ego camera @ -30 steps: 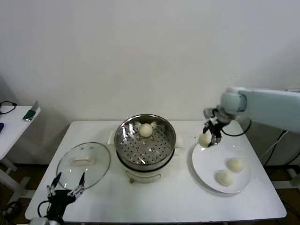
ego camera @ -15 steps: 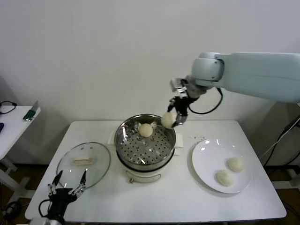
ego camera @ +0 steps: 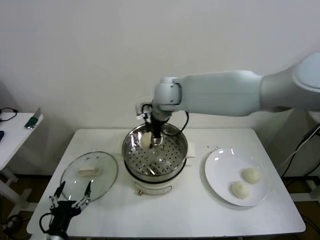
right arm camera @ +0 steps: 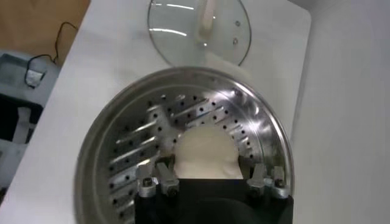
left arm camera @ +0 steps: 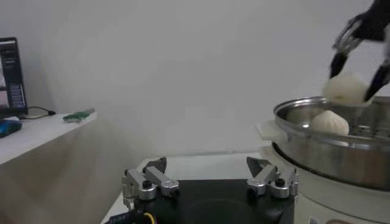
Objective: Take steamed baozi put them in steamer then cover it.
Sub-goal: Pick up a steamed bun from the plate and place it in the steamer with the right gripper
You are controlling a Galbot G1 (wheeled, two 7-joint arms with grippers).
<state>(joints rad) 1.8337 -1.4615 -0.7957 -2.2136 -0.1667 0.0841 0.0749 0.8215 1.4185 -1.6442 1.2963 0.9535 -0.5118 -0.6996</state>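
White table (ego camera: 200,220) stands before a plain wall, with the steamer (ego camera: 170,165) in its middle. Over the basket's far side the right gripper (ego camera: 152,137) pinches a baozi (ego camera: 146,141), and another bun (left arm camera: 329,122) already lies just under it. If the fingers release from this height, the held bun may land on that one and roll, or stick to it. Two buns (ego camera: 245,182) wait on the plate (ego camera: 215,172). Beside the cover (ego camera: 89,175), the left gripper (ego camera: 70,198) rests with fingers spread.
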